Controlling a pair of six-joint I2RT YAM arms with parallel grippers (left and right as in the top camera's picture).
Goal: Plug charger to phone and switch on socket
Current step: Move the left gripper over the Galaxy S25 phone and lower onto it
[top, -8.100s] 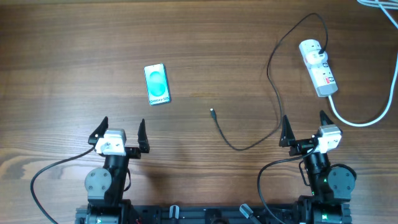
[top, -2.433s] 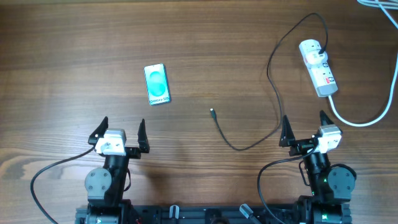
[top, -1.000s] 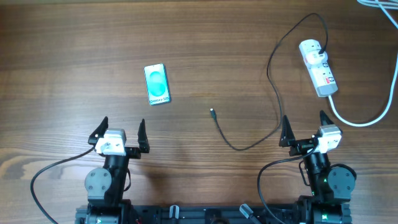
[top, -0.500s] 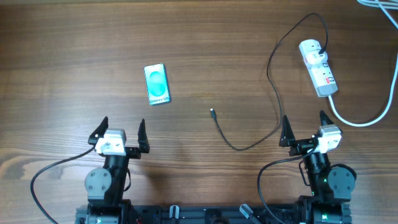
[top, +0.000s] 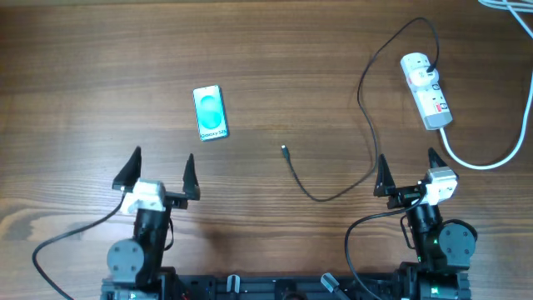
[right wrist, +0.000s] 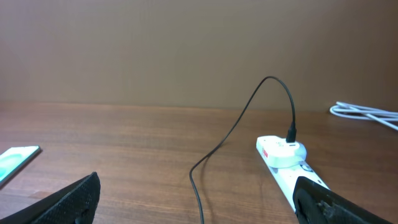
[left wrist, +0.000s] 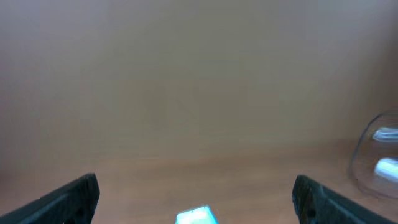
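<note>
The phone (top: 211,112), teal screen up, lies flat left of centre; the blurred left wrist view shows only its top edge (left wrist: 196,216). The charger (top: 317,195) is a thin black cable. Its small metal tip rests on bare wood mid-table and its white plug sits in the socket (top: 425,92) at the far right. My left gripper (top: 160,170) is open just below the phone with nothing in it. My right gripper (top: 407,169) is open below the socket (right wrist: 292,167), and the charger cable (right wrist: 231,130) curves ahead of it.
A thick white cord (top: 491,154) runs from the socket off the right edge, and more white cord (right wrist: 367,115) lies at the back right. The wooden table (top: 100,67) is bare on the left and at the back. Black robot cables loop near both arm bases.
My left gripper has risen a little. The right arm, phone, charger and socket are where they were.
</note>
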